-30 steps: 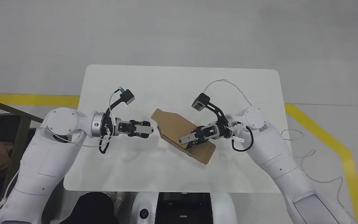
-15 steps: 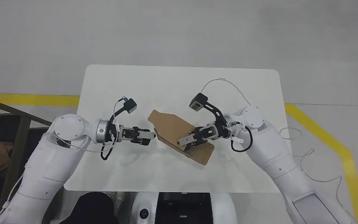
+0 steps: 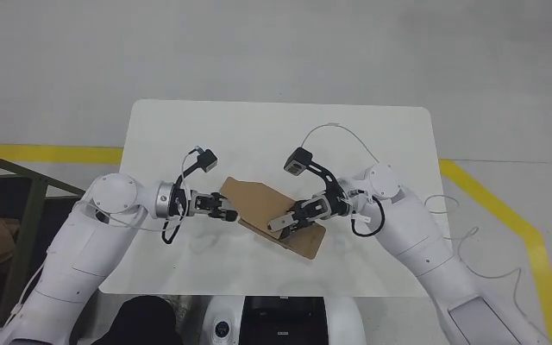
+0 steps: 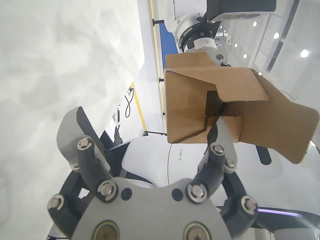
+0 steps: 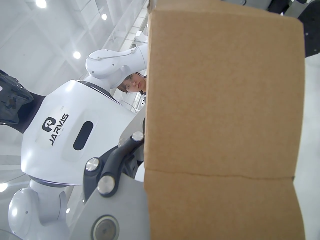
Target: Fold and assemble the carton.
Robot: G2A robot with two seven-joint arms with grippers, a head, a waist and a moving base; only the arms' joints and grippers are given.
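The white counter (image 3: 362, 138) lies below the work, with both arms meeting over its near half. The brown carton (image 3: 259, 200) is held up above the counter at a slant between the two arms, its long axis running from the left arm's side toward the counter's near edge on the right arm's side. In the left wrist view the carton (image 4: 190, 101) is partly formed: a folded body with an open end, a dark cavity inside, and a loose flap sticking out to one side. In the right wrist view a flat creased panel of the carton (image 5: 222, 88) stands close before the camera.

The right hand (image 3: 278, 224) lies over the carton's middle and grips its wall. One finger (image 5: 120, 151) shows at the panel's edge and the other is hidden behind the cardboard.

The left hand (image 4: 148, 121) is at the carton's open end, spread wide. One fingertip (image 4: 220, 126) reaches into the opening and the other stands well clear.
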